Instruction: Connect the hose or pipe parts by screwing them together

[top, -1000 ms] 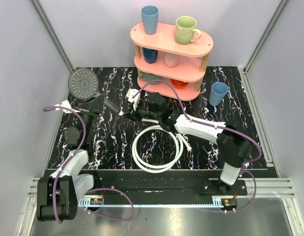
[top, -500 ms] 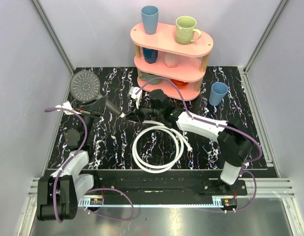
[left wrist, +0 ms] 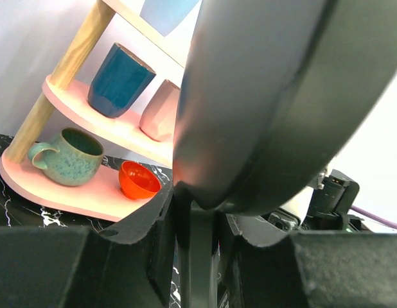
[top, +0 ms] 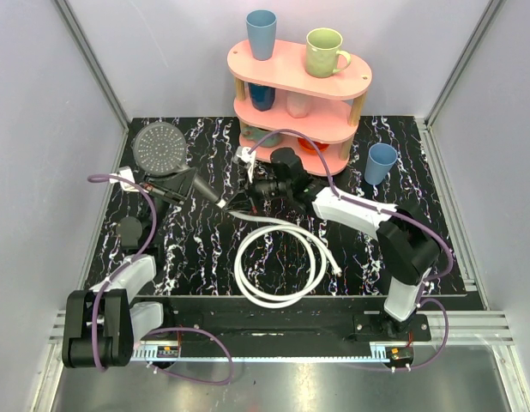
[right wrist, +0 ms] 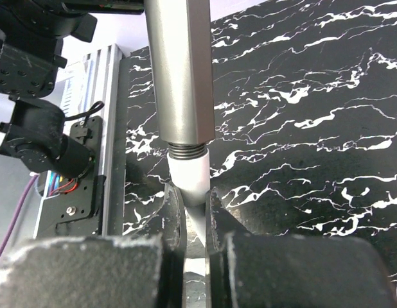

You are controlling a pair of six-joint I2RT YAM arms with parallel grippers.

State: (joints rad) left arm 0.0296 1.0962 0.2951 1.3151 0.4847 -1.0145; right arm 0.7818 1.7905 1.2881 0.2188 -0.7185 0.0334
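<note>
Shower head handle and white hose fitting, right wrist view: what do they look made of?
Shower head handle: probably brushed or chromed metal, possibly metallised plastic; it has a smooth grey sheen with soft highlights and a threaded end. Hose fitting: likely matte white plastic; its surface is even and dull, with no glint.

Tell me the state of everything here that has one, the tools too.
Shower head: held by its handle, face up.
Hose: coiled on the table, one end in the right tool.
Hose fitting: against the handle's thread, thread exposed.
Left tool: shut on the shower head.
Right tool: shut on the hose fitting.
Blue cup on the table: upright.
</note>
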